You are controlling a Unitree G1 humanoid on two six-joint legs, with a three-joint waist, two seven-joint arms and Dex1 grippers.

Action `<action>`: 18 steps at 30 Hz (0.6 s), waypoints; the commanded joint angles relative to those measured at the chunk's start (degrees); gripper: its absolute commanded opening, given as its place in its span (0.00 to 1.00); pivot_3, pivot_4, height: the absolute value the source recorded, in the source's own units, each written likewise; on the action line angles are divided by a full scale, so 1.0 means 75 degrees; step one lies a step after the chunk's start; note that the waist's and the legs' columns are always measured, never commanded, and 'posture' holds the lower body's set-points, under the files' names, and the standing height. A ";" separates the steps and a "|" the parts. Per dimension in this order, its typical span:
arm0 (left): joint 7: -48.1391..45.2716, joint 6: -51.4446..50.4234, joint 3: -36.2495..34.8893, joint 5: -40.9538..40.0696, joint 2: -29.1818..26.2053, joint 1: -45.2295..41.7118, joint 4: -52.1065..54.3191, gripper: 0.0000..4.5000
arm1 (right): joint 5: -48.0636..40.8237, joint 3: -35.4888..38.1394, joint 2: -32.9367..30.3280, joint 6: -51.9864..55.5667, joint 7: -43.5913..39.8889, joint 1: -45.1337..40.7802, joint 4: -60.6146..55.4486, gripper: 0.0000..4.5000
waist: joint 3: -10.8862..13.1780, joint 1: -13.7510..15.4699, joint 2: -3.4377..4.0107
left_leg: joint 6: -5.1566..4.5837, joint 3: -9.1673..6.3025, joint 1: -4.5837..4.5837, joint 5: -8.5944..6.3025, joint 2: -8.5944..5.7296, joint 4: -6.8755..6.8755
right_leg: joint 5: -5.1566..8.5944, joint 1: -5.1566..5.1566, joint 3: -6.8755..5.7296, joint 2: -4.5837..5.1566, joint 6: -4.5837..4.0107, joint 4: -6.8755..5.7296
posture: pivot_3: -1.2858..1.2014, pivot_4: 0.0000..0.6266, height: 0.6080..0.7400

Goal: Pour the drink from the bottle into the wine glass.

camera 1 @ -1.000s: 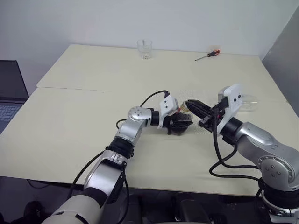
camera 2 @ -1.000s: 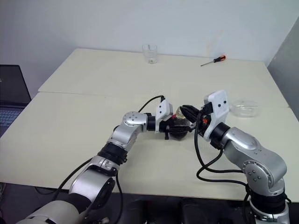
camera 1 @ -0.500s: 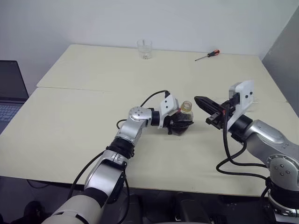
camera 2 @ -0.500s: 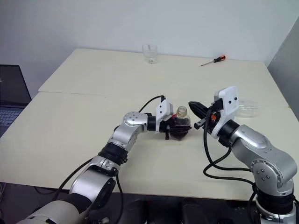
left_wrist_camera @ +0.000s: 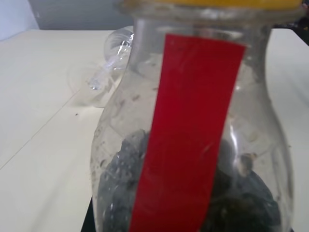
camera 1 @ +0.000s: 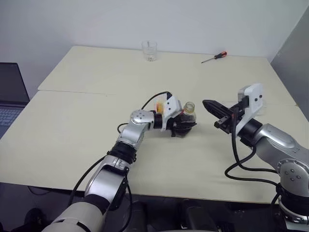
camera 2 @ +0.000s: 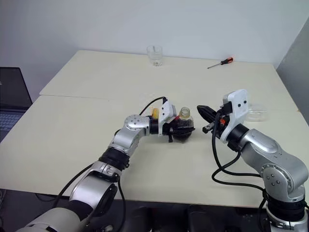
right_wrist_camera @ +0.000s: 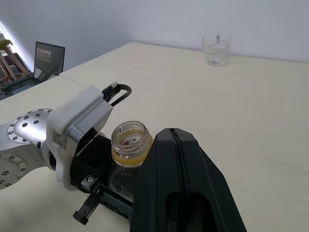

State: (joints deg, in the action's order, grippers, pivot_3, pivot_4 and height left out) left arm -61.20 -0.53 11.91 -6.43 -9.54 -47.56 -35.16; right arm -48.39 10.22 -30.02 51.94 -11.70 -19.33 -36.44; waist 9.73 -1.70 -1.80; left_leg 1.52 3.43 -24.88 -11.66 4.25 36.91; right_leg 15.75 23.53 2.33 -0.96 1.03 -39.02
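Near the middle of the tabletop (camera 1: pixel 87 125) my left gripper (camera 1: pixel 186 126) is clamped on the bottle (camera 1: pixel 187 120), which stands upright and uncapped with the drink (left_wrist_camera: pixel 241 203) dark at its bottom. My right gripper (camera 1: pixel 209 105), jaws closed on nothing, hangs just beside it. Toward the right edge lies the wine glass (camera 2: pixel 255 111).

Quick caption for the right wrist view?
Shut right gripper beside the open bottle, held upright by the left gripper; tumbler far behind.
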 commanded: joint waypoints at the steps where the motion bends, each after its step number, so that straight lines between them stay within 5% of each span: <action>1: 0.0204 0.0227 -0.0365 -0.0133 -0.0134 -0.0336 -0.0091 0.28 | -0.0022 0.0306 -0.0109 -0.0151 0.0000 -0.0125 -0.0146 0.00 | 0.0000 0.0000 0.0000 | 0.0000 0.0000 0.0000 0.0000 0.0000 0.0000 | 0.0000 0.0000 0.0000 0.0000 0.0000 0.0000 | 0.52 0.24 1.00; 18: 0.1953 0.0915 -0.1569 0.0032 -0.1062 -0.1408 -0.2267 0.28 | -0.0826 0.0081 -0.0529 0.0340 -0.0261 -0.0808 -0.0166 0.00 | 0.0002 -0.0013 -0.0003 | 0.0000 0.0003 -0.0001 0.0000 0.0004 -0.0003 | 0.0000 0.0002 -0.0004 0.0000 0.0000 0.0001 | 0.52 0.24 1.00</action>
State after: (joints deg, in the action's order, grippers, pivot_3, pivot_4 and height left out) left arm -48.53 4.36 1.92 -6.19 -16.45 -55.46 -52.54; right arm -53.49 10.70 -33.59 54.85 -12.73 -24.17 -36.32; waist 9.74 -1.79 -1.83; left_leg 1.52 3.46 -24.88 -11.66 4.28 36.89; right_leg 15.75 23.55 2.30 -0.96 1.03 -39.02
